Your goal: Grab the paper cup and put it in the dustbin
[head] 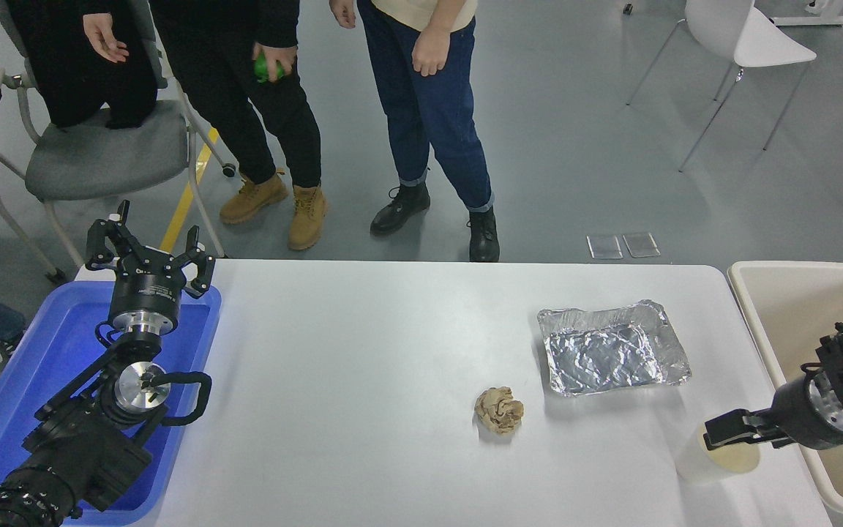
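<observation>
The white table fills the lower picture, with the cream dustbin standing against its right edge and a blue tray at its left. The left arm is parked over that tray, its left gripper pointing away with fingers spread apart. The right arm reaches in from the right edge above the dustbin, its hand pointing nearly straight down; its right gripper sits over the mouth of the paper cup, and whether the fingers are apart or pressed on the rim cannot be told. The cup stands upright near the table's front right corner, just beside the dustbin. A foil tray lies behind it, a crumpled paper ball to its left.
</observation>
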Tool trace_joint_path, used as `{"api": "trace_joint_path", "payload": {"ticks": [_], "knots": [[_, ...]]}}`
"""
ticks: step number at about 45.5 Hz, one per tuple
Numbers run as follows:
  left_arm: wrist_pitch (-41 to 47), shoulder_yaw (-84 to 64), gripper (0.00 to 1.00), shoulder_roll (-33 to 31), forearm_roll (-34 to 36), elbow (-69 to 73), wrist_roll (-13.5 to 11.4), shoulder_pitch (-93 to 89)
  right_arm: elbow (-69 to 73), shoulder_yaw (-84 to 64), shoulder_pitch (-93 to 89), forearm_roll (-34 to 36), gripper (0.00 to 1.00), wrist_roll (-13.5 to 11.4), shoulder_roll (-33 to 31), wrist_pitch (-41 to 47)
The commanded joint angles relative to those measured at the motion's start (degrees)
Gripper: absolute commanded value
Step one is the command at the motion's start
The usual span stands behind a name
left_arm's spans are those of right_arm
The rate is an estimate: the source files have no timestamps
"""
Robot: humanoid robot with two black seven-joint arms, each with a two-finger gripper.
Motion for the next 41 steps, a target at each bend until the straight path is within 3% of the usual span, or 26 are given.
{"api": "trace_joint_path", "payload": {"ticks": [1, 5, 9, 10, 13, 18, 20, 41], "knots": [[0.0, 0.0, 0.99, 0.0, 0.0, 0.0, 0.0, 0.0, -1.8, -0.2, -2.0, -0.1, 1.0, 0.0, 1.3, -2.2], [0.0, 0.0, 0.99, 0.0, 0.0, 0.0, 0.0, 0.0, -2.0, -0.3, -2.0, -0.1, 0.91, 0.2, 1.3, -2.3], [0.0, 0.0, 0.99, 0.0, 0.0, 0.0, 0.0, 0.0, -2.1, -0.3, -2.0, -0.1, 0.64, 0.3, 1.4, -2.4], [0.0, 0.0, 0.99, 0.0, 0.0, 0.0, 0.1, 0.0, -2.1, -0.3, -1.9, -0.1, 0.51, 0.2, 1.6, -2.9], [0.0, 0.1, 0.99, 0.0, 0.0, 0.0, 0.0, 0.0, -2.1, -0.5, -1.8, -0.1, 0.3, 0.2, 1.5, -2.9], [0.0, 0.1, 0.99, 0.0, 0.0, 0.0, 0.0, 0.0, -2.0, -0.5, -1.3, -0.1, 0.16, 0.2, 1.3, -2.9], [0.0, 0.1, 0.99, 0.0, 0.0, 0.0, 0.0, 0.0, -2.0, -0.5, -1.2, -0.1, 0.0, 0.2, 1.3, -2.9], [0.0, 0.3, 0.99, 0.0, 0.0, -0.1, 0.1, -0.1, 3.1, -7.2, 8.7, -1.1, 0.0, 0.6, -0.7, -2.7]]}}
